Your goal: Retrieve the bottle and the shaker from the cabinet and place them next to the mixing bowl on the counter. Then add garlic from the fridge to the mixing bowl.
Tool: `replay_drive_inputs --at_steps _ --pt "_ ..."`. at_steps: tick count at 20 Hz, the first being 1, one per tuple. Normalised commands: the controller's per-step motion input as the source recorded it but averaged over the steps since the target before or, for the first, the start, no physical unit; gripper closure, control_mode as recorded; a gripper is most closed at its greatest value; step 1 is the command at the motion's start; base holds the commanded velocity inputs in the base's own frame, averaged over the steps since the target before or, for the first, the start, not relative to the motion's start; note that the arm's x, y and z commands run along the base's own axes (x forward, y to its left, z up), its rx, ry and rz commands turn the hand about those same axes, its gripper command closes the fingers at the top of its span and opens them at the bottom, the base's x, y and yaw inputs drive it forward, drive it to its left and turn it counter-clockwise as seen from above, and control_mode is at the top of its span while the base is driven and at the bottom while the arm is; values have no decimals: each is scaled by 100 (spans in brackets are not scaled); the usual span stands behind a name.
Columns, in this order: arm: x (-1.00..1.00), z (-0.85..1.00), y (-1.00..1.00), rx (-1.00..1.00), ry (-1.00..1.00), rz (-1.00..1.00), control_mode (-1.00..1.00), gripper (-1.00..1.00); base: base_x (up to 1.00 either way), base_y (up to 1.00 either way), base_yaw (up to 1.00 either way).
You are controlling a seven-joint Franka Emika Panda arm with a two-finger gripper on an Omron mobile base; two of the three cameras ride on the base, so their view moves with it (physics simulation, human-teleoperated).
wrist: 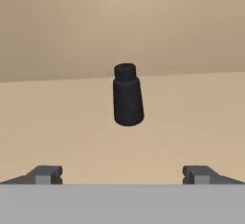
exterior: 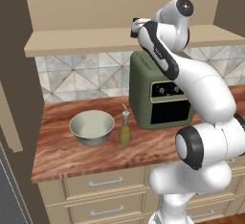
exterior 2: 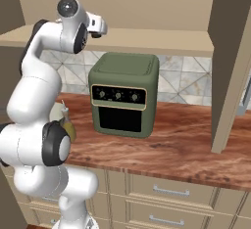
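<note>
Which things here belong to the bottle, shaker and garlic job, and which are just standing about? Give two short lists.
Part of the job:
- bowl on the counter
- bottle, already beside the bowl
- shaker, upright in the cabinet, ahead of the gripper with open jaws

Just standing about:
- oven
- drawers

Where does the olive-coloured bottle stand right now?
In the left base view the bottle stands upright on the wooden counter, between the mixing bowl and the green oven.
</note>
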Motion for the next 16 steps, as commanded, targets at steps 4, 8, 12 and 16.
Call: replay_drive_inputs --at_steps 4,8,12,16 --pt "23 0 0 0 -5 0 -100 -100 0 0 0" --pt "42 0 0 0 3 0 -100 -100 0 0 0" --pt "50 0 0 0 9 0 -100 -100 0 0 0" --pt "45 0 0 0 6 0 -100 -100 0 0 0"
